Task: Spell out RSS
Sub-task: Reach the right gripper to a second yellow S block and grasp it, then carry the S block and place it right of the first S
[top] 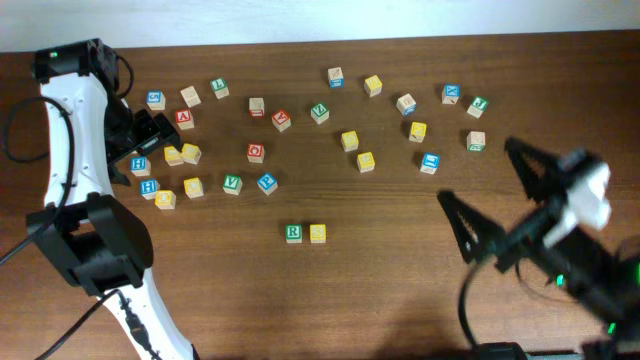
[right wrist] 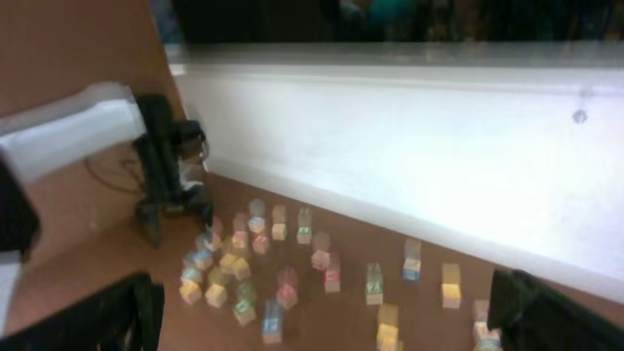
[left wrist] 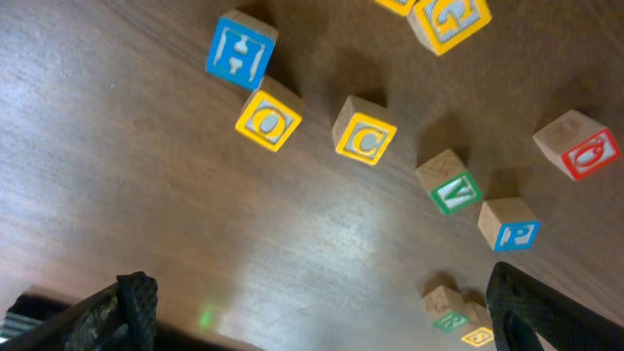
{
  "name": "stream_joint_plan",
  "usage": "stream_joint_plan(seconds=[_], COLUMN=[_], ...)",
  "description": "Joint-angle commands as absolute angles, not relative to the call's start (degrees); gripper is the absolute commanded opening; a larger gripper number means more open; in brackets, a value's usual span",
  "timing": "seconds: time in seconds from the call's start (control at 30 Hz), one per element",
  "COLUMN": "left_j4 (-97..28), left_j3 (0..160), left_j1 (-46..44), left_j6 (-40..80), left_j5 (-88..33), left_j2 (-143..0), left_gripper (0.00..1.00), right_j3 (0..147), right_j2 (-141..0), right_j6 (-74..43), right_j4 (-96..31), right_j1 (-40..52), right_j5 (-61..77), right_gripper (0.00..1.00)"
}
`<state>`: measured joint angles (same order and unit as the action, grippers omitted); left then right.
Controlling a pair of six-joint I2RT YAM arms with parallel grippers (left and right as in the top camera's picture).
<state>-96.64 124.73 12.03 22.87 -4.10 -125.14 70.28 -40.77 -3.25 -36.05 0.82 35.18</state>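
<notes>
Overhead: the green R cube [top: 293, 233] stands in the front middle of the bench [top: 400, 290]. A yellow cube [top: 318, 233], probably the first S, stands a small gap from it on the right arm's side. The left pincer [top: 150, 138] and the right pincer [top: 474, 170] are both spread and empty.

Left wrist: below me are the O cube [left wrist: 267, 119] and the C cube [left wrist: 365, 130], so neither is mine.

Right wrist: too blurred to read letters.

I should find the second S first, then grip it squarely and set it flush beside the pair.

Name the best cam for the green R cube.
Overhead: the R cube lies face-up, letter readable, beside a yellow cube. Left wrist shows it small near the bottom edge, letter unreadable. Right wrist: too blurred to tell.
</notes>
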Motion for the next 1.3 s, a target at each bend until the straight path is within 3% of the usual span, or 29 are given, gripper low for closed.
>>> stream_joint_plan(seconds=[0.0,0.1,0.23,0.4,0.47,0.53,0.87,0.9,1.1,1.2,1.27], left_j4=[-96.71,-96.71,-96.71,-96.71,-96.71,-96.71,-96.71,-96.71,-96.71,-96.71,-96.71], left_j3=[124.73,124.73,124.73,124.73,124.73,124.73,124.73,124.73,124.73,124.73,124.73], left_j1=[12.45,12.45,12.45,12.45,12.45,12.45,12.45,12.45,12.45,12.43,12.45], left_j6=[22.2,22.2,22.2,22.2,22.2,22.2,22.2,22.2,22.2,22.2,22.2], left_j5=[-4.27,-4.27,-4.27,-4.27,-4.27,-4.27,-4.27,-4.27,-4.27,-4.27,-4.27], left_j2=[-124.68,-124.68,-124.68,-124.68,-124.68,-124.68,-124.68,-124.68,-124.68,-124.68,-124.68], left_gripper=[0.99,0.99,0.99,0.99,0.99,0.99,0.99,0.99,0.99,0.99,0.99], right_j3=[83.61,93.17,95.7,95.68,95.7,95.7,95.68,95.55,95.04,95.04,95.04], right_j2=[-57.36,-76.16,-93.47,-107.46,-112.05,-115.55,-128.01,-128.01,-128.01,-128.01,-128.01], right_j6=[4.54,4.54,6.2,4.99,-5.96,-9.17,-9.5,-9.52,-9.54,-9.56,-9.56], right_j4=[-47.42,-57.54,-61.52,-50.28,-43.07,-37.95,-31.86,-31.18,-30.35,-30.81,-31.38], right_j1=[0.73,2.28,11.77,19.27,20.36,20.73,24.53,24.51,24.53,24.53,24.53], right_j5=[35.09,31.59,11.03,15.99,7.11,3.36,-6.79,-7.73,-6.37,-4.49,-4.49], right_gripper=[0.98,0.98,0.98,0.98,0.98,0.99,0.64,0.57,0.52,0.41,0.41])
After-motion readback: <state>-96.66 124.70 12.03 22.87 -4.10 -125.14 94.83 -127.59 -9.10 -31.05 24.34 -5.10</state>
